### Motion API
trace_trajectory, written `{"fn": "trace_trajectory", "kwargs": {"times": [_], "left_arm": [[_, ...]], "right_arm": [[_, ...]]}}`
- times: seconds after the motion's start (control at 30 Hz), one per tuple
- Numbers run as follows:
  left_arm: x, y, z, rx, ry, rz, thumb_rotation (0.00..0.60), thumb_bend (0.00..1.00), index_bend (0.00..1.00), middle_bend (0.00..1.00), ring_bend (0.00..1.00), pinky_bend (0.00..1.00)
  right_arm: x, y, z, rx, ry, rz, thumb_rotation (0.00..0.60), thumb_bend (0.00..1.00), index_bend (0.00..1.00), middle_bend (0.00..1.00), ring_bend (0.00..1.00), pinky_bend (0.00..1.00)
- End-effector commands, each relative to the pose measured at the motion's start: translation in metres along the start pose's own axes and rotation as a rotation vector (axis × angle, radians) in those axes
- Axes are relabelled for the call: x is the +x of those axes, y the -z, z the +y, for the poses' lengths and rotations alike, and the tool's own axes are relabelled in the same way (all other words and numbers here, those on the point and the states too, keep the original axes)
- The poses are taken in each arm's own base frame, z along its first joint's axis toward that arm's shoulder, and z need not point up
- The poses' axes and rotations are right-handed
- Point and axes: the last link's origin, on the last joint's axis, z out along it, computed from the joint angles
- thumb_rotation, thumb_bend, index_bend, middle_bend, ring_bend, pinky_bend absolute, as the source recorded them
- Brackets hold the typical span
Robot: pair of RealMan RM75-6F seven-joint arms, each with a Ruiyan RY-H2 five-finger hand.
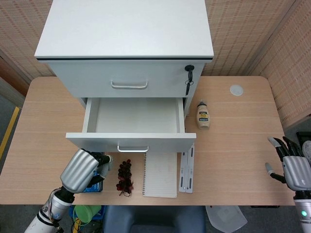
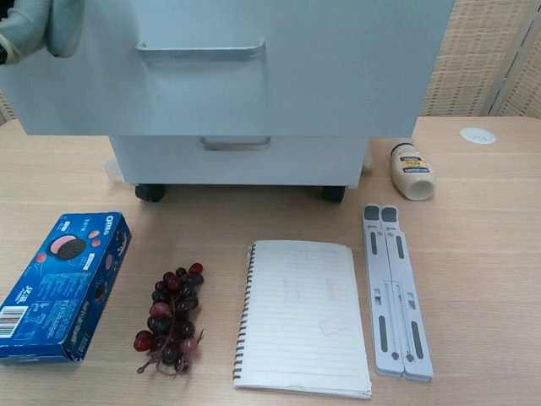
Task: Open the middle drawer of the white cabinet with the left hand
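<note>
The white cabinet [image 1: 124,29] stands at the back of the table. Its middle drawer [image 1: 131,116] is pulled out towards me and shows an empty inside. The drawer's metal handle [image 1: 132,148] is free, and also appears as the handle [image 2: 201,49] near the top of the chest view. My left hand [image 1: 81,170] hangs below and left of the drawer front, clear of the handle, fingers curled in and holding nothing. Only the tips of the left hand [image 2: 38,24] show in the chest view's top left corner. My right hand [image 1: 294,170] hovers above the table's right edge, fingers spread.
Under the drawer front lie a blue Oreo box [image 2: 63,283], dark grapes [image 2: 173,317], a spiral notebook [image 2: 303,317] and a folded white stand [image 2: 393,288]. A small bottle [image 2: 411,169] lies right of the cabinet. A key [image 1: 189,77] hangs from the top drawer's lock.
</note>
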Motion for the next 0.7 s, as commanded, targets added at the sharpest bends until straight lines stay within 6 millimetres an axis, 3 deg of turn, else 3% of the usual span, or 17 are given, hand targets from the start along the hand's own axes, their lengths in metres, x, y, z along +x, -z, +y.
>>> {"fn": "trace_trajectory", "kwargs": {"times": [0.03, 0.47, 0.7], "left_arm": [[0.000, 0.003, -0.007, 0.025, -0.016, 0.003, 0.600, 0.68, 0.75, 0.85, 0.85, 1.00], [-0.006, 0.031, -0.052, 0.169, -0.098, 0.023, 0.600, 0.68, 0.76, 0.86, 0.85, 1.00], [-0.013, 0.062, -0.091, 0.292, -0.245, 0.009, 0.600, 0.68, 0.74, 0.85, 0.81, 1.00]], "right_arm": [[0.000, 0.000, 0.001, -0.003, 0.000, -0.002, 0.600, 0.33, 0.10, 0.14, 0.03, 0.08], [-0.004, -0.006, 0.000, -0.004, -0.002, -0.015, 0.600, 0.33, 0.10, 0.14, 0.03, 0.08], [-0.004, -0.007, -0.001, -0.004, 0.000, -0.018, 0.600, 0.33, 0.10, 0.14, 0.03, 0.08]]}}
